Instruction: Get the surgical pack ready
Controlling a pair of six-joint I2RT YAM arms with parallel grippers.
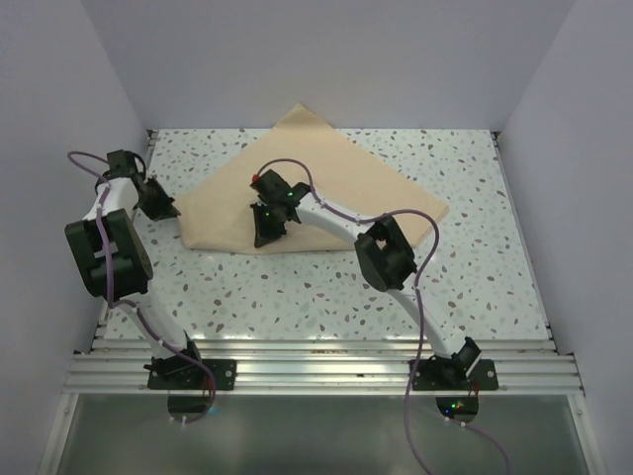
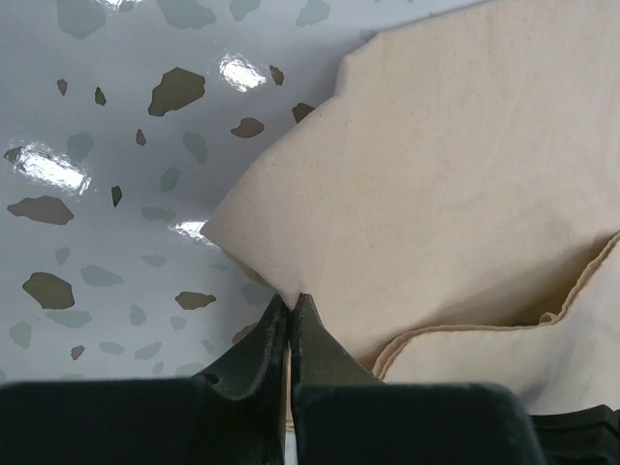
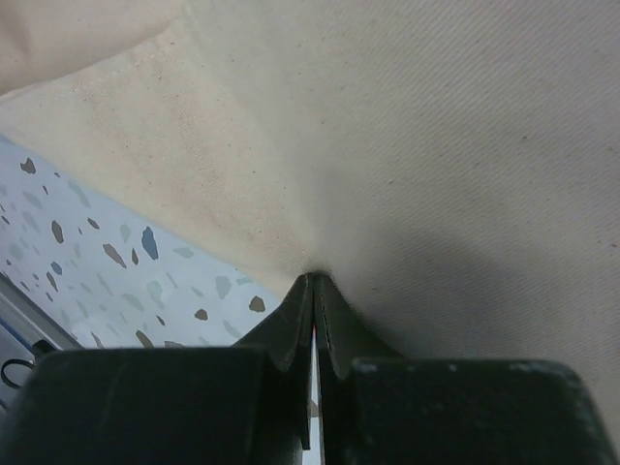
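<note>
At the fabric sheet's (image 1: 326, 183) left corner, the left gripper (image 2: 292, 308) is pinching the cloth, its jaws pressed together on the very tip of the tan material where it is meeting the speckled table (image 1: 475, 277). Just right of that tip, a folded-over layer (image 2: 504, 358) with a hemmed edge is lying on top of the sheet's lower ply.

Further right, at the sheet's near edge, the right gripper (image 3: 315, 281) is clamping a small tuck of fabric between closed jaws, with the cloth puckering around the bite.

The sheet is lying flat as a rough triangle. Its long axis is running from the left corner across to its right corner, with a third corner pointing to the far side. From both grips, nearly all of the cloth is spreading away to the right and to the far side.

No instruments or gauze are showing on the sheet in these views. The coming move, probably a spreading or refolding of the cloth, appears to be turning on that lopsided hold. The sheet's right corner is sitting well apart from both grippers, and the right arm is the nearer to it.
</note>
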